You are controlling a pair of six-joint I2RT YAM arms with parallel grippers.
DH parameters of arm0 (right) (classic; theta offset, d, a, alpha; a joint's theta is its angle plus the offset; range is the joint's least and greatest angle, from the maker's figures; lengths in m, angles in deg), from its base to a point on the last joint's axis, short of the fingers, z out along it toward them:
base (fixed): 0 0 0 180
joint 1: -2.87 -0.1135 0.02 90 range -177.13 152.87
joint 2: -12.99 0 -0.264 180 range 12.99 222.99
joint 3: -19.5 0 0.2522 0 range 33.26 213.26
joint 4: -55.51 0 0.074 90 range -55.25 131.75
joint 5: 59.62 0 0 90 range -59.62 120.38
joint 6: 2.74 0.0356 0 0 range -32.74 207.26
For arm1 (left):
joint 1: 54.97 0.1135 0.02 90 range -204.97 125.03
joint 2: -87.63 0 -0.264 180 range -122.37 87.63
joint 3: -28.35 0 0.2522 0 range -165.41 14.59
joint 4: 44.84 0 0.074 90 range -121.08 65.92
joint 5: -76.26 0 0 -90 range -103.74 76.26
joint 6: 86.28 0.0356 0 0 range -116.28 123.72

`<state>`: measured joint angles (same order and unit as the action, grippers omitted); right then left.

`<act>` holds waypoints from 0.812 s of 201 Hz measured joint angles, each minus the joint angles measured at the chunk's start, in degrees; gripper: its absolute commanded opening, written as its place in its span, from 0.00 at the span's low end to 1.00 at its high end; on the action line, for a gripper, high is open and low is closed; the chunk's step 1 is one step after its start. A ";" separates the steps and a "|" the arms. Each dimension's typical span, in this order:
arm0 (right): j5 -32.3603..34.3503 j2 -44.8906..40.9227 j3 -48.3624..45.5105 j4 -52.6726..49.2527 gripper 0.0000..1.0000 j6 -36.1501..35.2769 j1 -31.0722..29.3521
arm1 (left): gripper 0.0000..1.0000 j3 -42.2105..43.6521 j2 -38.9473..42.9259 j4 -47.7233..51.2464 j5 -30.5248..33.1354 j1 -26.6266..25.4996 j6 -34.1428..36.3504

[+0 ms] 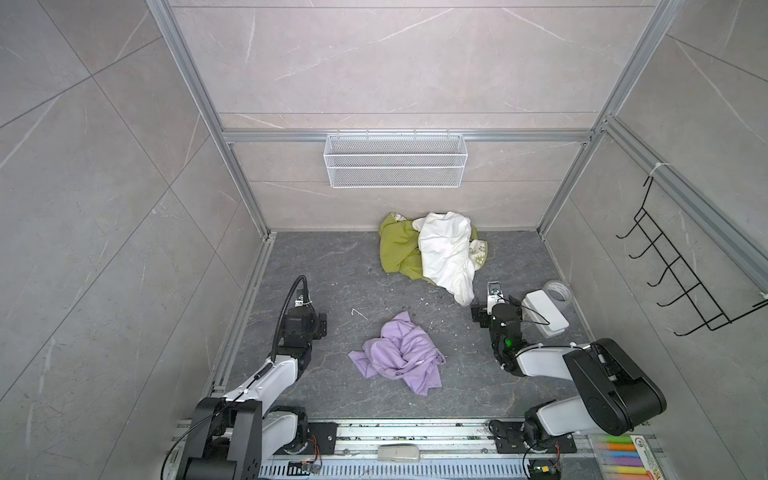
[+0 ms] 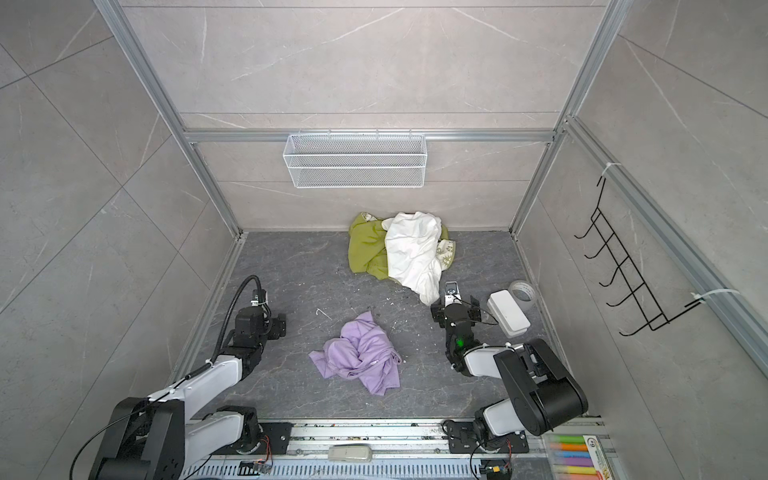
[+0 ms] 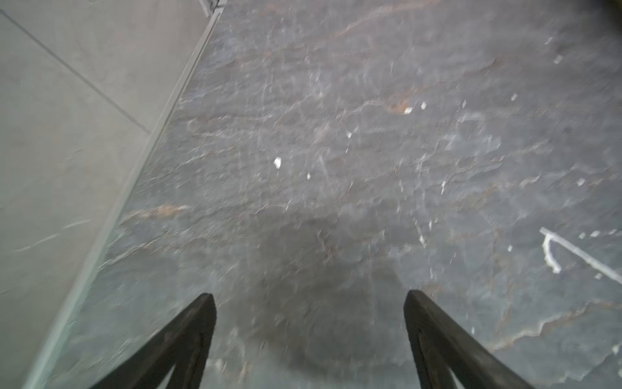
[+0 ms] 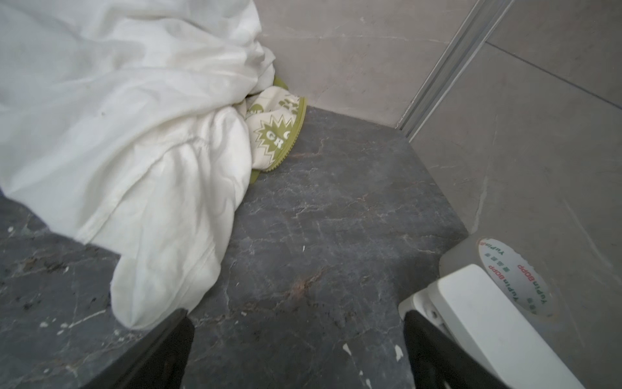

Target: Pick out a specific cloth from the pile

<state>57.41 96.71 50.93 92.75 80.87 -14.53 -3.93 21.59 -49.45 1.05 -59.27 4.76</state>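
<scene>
The cloth (image 1: 399,357) lies crumpled alone at lower centre in both top views, well apart from the pile (image 1: 432,249) by the back wall, with bare worktop (image 1: 332,270) all round it. Left fingers (image 3: 202,313) and right fingers (image 4: 178,333) stand apart, empty. The right ones could snag the white cloth (image 4: 134,168) close by, or bump the tape (image 4: 505,266).

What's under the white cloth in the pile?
The white cloth drapes over an olive-green cloth, and a cream cloth with green print pokes out from its edge. How far either runs beneath, or whether anything else lies there, is covered.
</scene>
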 measured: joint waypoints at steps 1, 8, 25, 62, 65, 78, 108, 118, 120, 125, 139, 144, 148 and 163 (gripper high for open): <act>-0.13 -0.02 -0.09 0.24 1.00 0.07 0.17 | 0.89 0.09 -0.07 -0.20 -0.17 0.17 -0.02; -1.55 -0.09 -1.16 2.54 1.00 0.90 1.97 | 0.89 0.63 -0.52 -2.25 -2.40 1.81 -0.02; -5.42 -0.02 -2.45 4.28 1.00 2.69 6.34 | 0.87 1.09 -2.27 -6.71 -6.62 4.74 0.02; -11.69 3.15 -1.01 5.01 1.00 5.64 10.54 | 0.86 -0.87 -11.13 -15.45 -12.72 7.37 -0.13; -12.13 3.19 -0.83 5.01 1.00 5.79 10.75 | 0.86 -1.14 -11.98 -16.06 -13.18 7.45 -0.13; -13.44 3.17 -0.02 4.68 1.00 6.47 11.56 | 0.87 -1.84 -15.76 -19.17 -13.99 7.78 -0.20; -15.10 3.19 0.46 4.33 1.00 7.28 11.87 | 1.00 -1.84 -20.22 -22.64 -13.86 8.09 -1.07; -15.54 3.17 0.48 4.07 1.00 7.34 11.87 | 1.00 -1.84 -20.28 -23.28 -13.81 8.11 -1.20; -15.54 3.19 0.48 4.07 1.00 7.34 11.87 | 1.00 -1.84 -20.28 -23.41 -13.81 8.11 -1.25; -15.85 3.19 0.57 3.74 0.99 7.50 11.96 | 1.00 -1.84 -20.28 -23.78 -13.81 8.11 -1.29; -16.85 3.19 0.94 3.10 1.00 7.78 12.37 | 1.00 -1.84 -20.28 -24.50 -13.79 8.11 -1.31; -17.25 3.19 1.11 2.84 0.99 7.93 12.59 | 1.00 -1.84 -20.28 -24.61 -13.79 8.11 -1.29; -17.53 3.19 1.25 2.71 1.00 7.93 12.72 | 1.00 -1.84 -20.28 -24.70 -13.79 8.11 -1.31; -18.82 3.19 1.88 1.97 0.99 7.96 13.14 | 1.00 -1.84 -20.28 -25.03 -13.79 8.15 -1.31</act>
<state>38.59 99.90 52.81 94.72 88.82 -1.40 -5.77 1.31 -74.47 -12.74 -51.11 3.45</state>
